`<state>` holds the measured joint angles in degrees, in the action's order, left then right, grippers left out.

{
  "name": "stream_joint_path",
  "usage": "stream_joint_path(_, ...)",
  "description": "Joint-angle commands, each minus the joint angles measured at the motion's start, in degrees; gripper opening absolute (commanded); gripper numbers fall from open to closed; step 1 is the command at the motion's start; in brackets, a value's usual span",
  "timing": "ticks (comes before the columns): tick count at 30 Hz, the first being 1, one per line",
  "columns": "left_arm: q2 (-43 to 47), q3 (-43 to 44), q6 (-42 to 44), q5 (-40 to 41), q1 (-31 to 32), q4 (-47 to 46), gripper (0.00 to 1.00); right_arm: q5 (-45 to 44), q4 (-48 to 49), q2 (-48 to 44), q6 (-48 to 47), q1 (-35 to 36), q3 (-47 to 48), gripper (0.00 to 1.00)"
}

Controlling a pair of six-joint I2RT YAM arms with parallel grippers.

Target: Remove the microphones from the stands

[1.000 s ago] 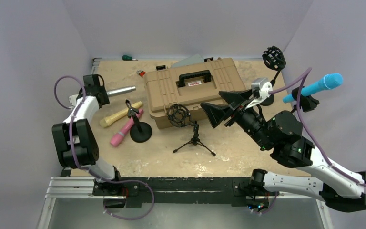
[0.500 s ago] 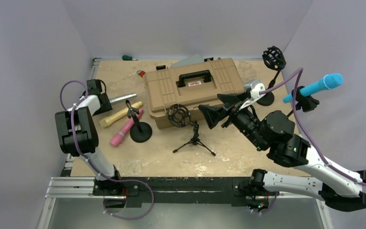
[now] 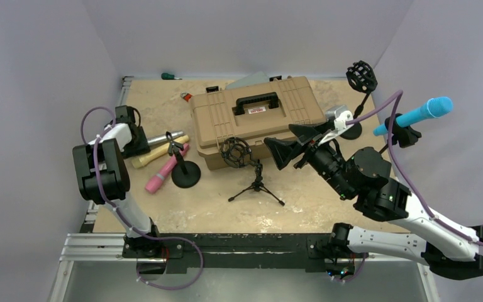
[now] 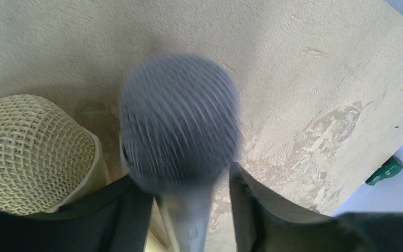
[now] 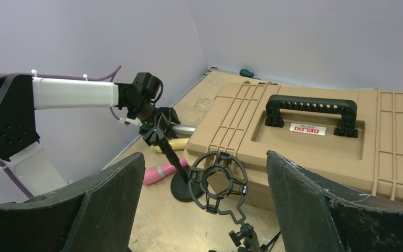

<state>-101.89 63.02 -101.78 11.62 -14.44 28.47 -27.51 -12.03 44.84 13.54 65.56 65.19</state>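
Left gripper (image 4: 189,207) opening around the grey microphone (image 4: 181,121), low over the table left of the toolbox (image 3: 258,119), tail end near the black stand (image 3: 185,171); right gripper (image 3: 287,142) gapes wide, empty, before the toolbox; risk: microphone snags the stand's clip or bumps the cream microphone (image 4: 31,147) and twists.

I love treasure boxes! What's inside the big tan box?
Its inside is hidden: the tan box is closed. On top you can see a black handle and a small white label.
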Motion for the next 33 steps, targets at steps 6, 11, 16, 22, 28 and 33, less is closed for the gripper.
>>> stream_joint_path(6,-0.17,2.66,1.51,-1.42,-1.03,1.89,0.64,-1.14,1.86,-0.9,1.05,0.09,-0.33,0.83)
stream_joint_path(11,0.58,3.77,3.37,-1.49,-1.03,2.5,0.7,-1.15,2.03,-1.01,1.36,0.09,-0.61,0.83)
stream_joint_path(16,2.67,5.73,6.25,-0.99,-1.0,3.39,0.74,-1.06,2.21,-0.89,1.41,0.09,-0.67,0.83)
stream_joint_path(22,7.35,8.31,9.66,-1.62,-1.09,4.52,0.76,-0.99,2.54,-0.42,1.4,0.09,-0.69,0.83)
stream_joint_path(28,19.3,4.59,11.53,-5.95,-0.99,3.09,0.76,-5.82,1.73,1.25,1.1,0.09,-0.24,0.84)
stream_joint_path(33,31.78,-0.19,18.75,-10.71,-0.45,-0.98,0.77,-18.85,-1.52,5.01,1.05,0.05,2.28,0.87)
